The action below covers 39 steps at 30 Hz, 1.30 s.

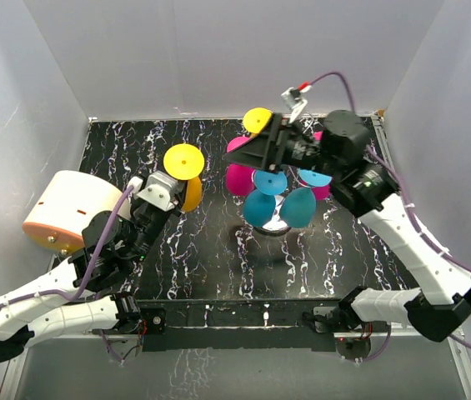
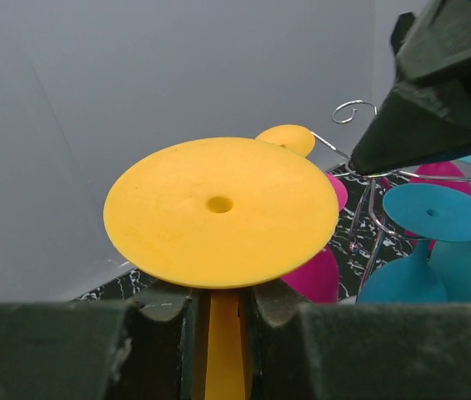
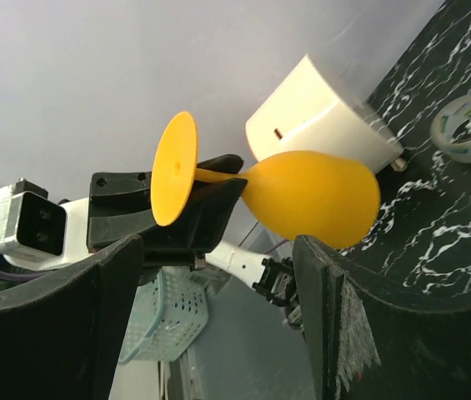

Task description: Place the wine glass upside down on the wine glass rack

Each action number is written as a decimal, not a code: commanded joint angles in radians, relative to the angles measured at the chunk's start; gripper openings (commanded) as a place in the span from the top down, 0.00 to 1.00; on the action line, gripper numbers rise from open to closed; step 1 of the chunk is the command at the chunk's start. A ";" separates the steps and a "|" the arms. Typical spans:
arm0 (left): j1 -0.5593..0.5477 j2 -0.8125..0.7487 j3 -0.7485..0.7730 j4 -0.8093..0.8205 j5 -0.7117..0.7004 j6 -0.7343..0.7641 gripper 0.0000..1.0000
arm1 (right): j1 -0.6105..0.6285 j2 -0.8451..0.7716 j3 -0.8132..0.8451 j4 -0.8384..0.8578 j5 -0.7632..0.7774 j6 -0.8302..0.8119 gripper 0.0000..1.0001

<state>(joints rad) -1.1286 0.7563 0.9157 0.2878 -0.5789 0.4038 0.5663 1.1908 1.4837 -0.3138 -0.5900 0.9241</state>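
No legible text, labels, brands, numbers or signs in any view, pattern on the small round ring (image 3: 440, 132) on the bench (image 3: 435, 217) too blurred to read

L tool (image 2: 222, 310) pinched tight, arm high; R tool (image 3: 218, 258) jaws wide, arm outstretched.

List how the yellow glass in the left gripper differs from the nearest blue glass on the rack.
Colour: the yellow glass is yellow, the blue glass blue. Support: the left gripper clamps the yellow glass by its stem, clear of the wine glass rack; the blue glass hangs on it. Both are foot up.
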 commanded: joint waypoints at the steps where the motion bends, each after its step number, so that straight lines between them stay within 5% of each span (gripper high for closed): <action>1: 0.003 -0.023 -0.003 -0.026 0.042 0.002 1.00 | 0.157 0.049 0.091 0.040 0.150 -0.048 0.29; 7: 0.003 -0.070 -0.017 -0.060 0.093 0.018 1.00 | 0.258 0.112 0.109 0.065 0.198 -0.040 0.34; 23: 0.003 -0.071 0.006 -0.130 0.149 0.023 1.00 | 0.316 0.163 0.154 0.078 0.266 -0.013 0.69; 32: 0.003 -0.078 0.011 -0.133 0.152 0.024 1.00 | 0.316 0.163 0.156 0.102 0.266 -0.012 1.00; 39: 0.003 -0.103 0.011 -0.134 0.144 0.020 0.79 | 0.316 0.175 0.169 0.139 0.258 -0.012 1.00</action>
<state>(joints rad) -1.1278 0.6743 0.9016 0.1608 -0.4217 0.4118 0.8791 1.3651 1.5944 -0.2607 -0.3401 0.9493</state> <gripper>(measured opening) 0.152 0.034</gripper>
